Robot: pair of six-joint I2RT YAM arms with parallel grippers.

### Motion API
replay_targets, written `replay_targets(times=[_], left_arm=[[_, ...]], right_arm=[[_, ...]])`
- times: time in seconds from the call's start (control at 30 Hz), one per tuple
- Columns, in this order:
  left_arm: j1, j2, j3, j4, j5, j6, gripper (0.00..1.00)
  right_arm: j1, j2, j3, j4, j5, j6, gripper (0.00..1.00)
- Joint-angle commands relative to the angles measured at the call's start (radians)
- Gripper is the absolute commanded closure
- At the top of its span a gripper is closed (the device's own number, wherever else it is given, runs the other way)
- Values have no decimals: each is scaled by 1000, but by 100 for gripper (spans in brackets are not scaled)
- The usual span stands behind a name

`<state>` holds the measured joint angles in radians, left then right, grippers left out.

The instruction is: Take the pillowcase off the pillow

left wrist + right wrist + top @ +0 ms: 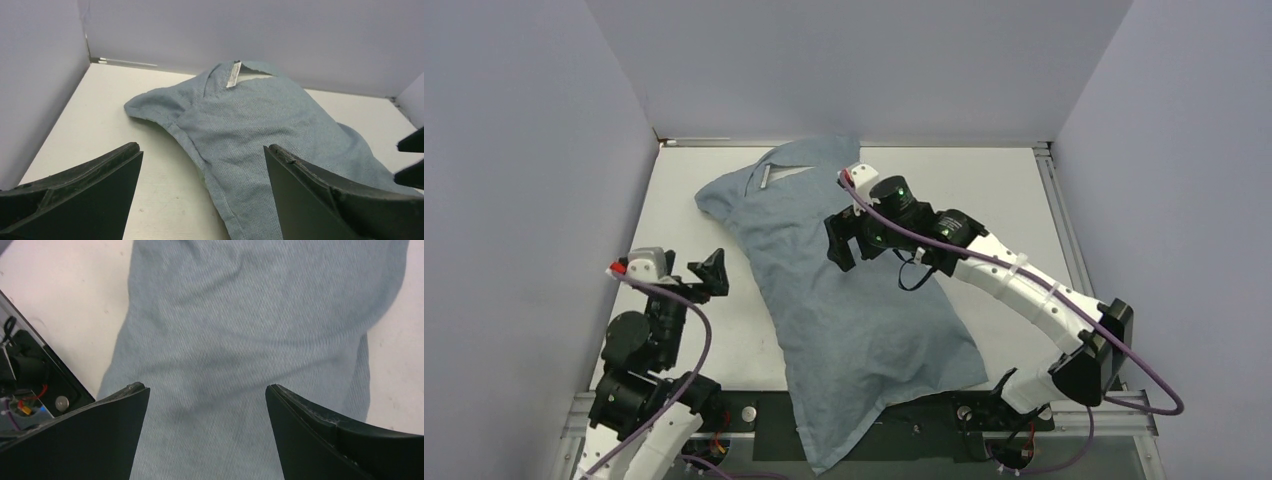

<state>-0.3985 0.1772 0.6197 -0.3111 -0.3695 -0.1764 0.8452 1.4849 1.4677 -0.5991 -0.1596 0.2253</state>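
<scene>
The pillowcase lies grey-blue face up, diagonally from the far middle of the table to the near edge, where its corner hangs over. It bulges with the pillow inside. The pillow is hidden, except perhaps a pale sliver at the far opening beside a white label. My left gripper is open and empty, just left of the pillowcase's left hem. My right gripper is open and empty, hovering over the middle of the pillowcase; contact cannot be told.
Lavender walls close in the left, far and right sides. A metal rail runs along the far edge. The black base plate with wiring lies at the near edge and also shows in the right wrist view. Bare tabletop lies left of the pillowcase.
</scene>
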Motion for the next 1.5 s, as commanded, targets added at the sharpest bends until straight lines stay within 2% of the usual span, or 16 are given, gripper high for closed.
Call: replay_targets(times=[0.0,0.13,0.33,0.63,0.77,0.93,1.03,1.13,1.33,1.47], left_arm=[[1,231,124,-40,103,-43,4],[12,485,253,-101,166,-82,4],[68,820,453,-87,275,-137,4],[127,1268,837,-40,259,-77,4],[142,1474,1029,-95,297,-13,4],[148,1698,1224,-253,338,20,4],[148,1752,1216,-279,369,9,4],[148,1745,1135,-246,409,-13,0],[149,1641,900,-92,546,-123,20],[149,1527,702,62,649,-240,23]], right_arm=[[-2,-140,-113,-52,89,18,10],[-1,-247,-224,-86,81,49,10],[0,-382,-391,-110,55,108,10],[-1,-485,-476,-158,36,160,10],[1,-493,-511,-162,5,172,10],[3,-503,-576,-124,-19,206,10],[4,-498,-616,-87,-37,218,10],[4,-479,-645,-45,-14,236,10],[-16,-391,-697,78,99,264,10],[-105,-294,-682,158,146,260,10]])
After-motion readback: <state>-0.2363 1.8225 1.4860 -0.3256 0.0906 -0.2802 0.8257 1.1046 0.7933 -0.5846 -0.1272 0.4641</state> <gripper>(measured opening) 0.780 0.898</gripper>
